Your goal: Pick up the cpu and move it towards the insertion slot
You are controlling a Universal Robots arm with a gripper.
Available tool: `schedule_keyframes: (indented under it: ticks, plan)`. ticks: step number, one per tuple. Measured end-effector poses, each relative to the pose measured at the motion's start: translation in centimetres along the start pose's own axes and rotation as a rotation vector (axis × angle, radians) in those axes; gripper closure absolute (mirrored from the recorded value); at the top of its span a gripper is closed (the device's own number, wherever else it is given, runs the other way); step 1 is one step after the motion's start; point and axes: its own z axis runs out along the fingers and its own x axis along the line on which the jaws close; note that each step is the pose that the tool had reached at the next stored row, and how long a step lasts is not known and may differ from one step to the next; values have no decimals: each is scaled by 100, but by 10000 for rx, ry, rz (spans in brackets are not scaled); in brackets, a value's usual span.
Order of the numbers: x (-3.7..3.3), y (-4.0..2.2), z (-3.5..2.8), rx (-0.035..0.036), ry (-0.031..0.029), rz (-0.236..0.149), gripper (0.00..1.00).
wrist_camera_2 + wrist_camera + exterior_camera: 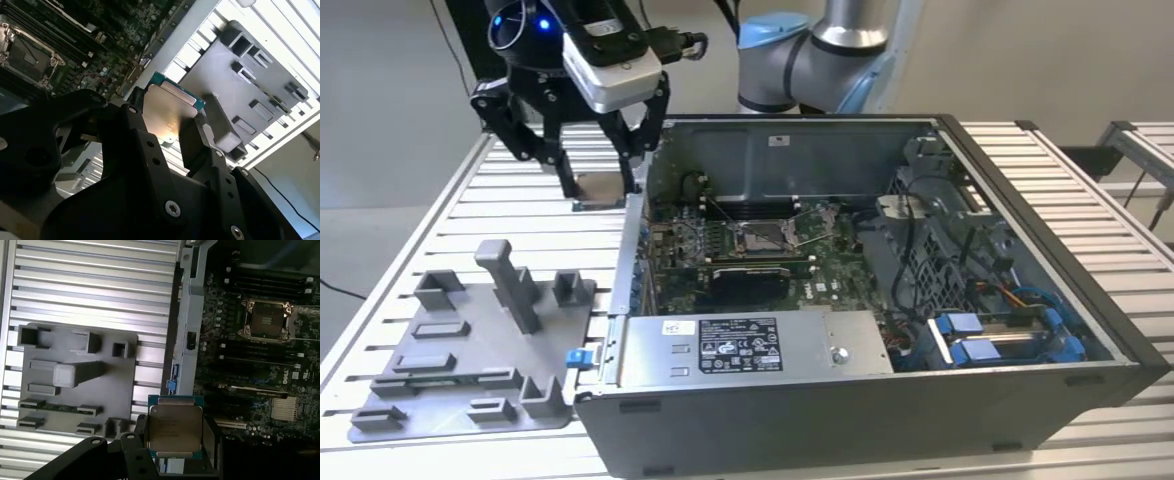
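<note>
The claw (598, 183) pinches the cpu (175, 427) by two opposite edges, likely sparing its faces, over the surface (440, 220) toward its far edge, beside the open computer case (854, 440). The exterior view shows it lifted; the first wrist view shows the insertion slot (267, 320) well apart.

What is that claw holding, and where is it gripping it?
The gripper holds the cpu, a small flat square chip, pinched by two opposite edges, with its pale face uncovered.
</note>
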Motion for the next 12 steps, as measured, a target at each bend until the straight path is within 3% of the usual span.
schedule_keyframes:
  ticks: [12]
  plan:
    - [-516, -50, 9, 0, -1, 25, 100]
